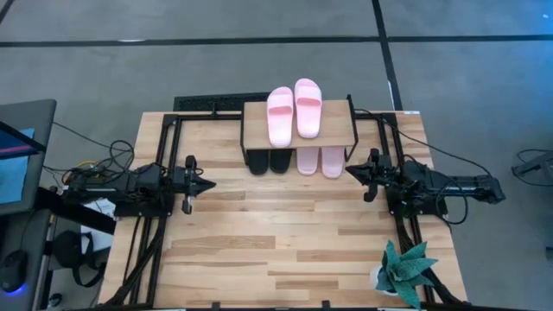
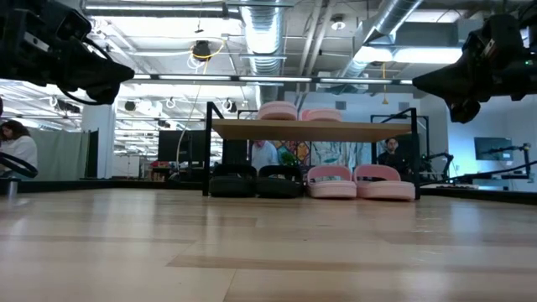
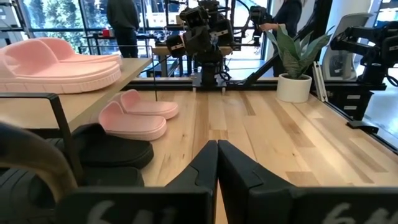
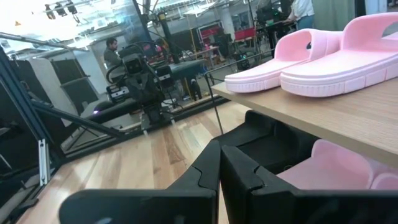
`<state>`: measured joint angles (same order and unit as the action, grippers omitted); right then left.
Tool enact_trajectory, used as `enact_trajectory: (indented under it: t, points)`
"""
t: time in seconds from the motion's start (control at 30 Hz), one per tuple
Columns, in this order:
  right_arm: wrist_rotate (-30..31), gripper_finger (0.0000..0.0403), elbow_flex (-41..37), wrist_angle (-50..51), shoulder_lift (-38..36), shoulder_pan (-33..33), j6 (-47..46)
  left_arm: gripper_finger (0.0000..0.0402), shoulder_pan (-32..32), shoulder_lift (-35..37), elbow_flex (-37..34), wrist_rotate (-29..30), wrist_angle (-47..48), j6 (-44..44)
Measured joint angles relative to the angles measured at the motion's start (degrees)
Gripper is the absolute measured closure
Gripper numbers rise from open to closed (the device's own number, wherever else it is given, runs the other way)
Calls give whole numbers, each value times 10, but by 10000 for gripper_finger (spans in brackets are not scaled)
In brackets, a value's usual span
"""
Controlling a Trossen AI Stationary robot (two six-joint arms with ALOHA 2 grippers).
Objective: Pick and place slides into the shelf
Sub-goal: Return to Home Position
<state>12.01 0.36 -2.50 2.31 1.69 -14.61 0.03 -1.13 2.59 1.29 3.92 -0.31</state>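
The shelf [image 1: 337, 128] stands at the table's far middle. Two pink slides [image 1: 294, 110] lie on its top board. Under it, on the tabletop, sit two black slides [image 1: 269, 161] on the left and two pink slides [image 1: 320, 161] on the right. My left gripper [image 1: 210, 184] hovers shut at the table's left side, pointing level toward the middle, near the shelf's left end. My right gripper [image 1: 350, 170] hovers shut at the right side, pointing level toward the shelf's right end. Neither touches anything.
A potted plant [image 1: 404, 269] stands at the table's near right corner. Black frame rails [image 1: 173, 130] run around the shelf at the back. The wide near and middle part of the wooden tabletop [image 1: 285, 242] lies bare. People show in the room beyond.
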Motion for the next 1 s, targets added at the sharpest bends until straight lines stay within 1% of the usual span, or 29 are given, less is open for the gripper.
enact_trajectory:
  t: [1.0]
  points:
    - [0,403,0,0,0,0,0,401,0,0,0,2,0,-9]
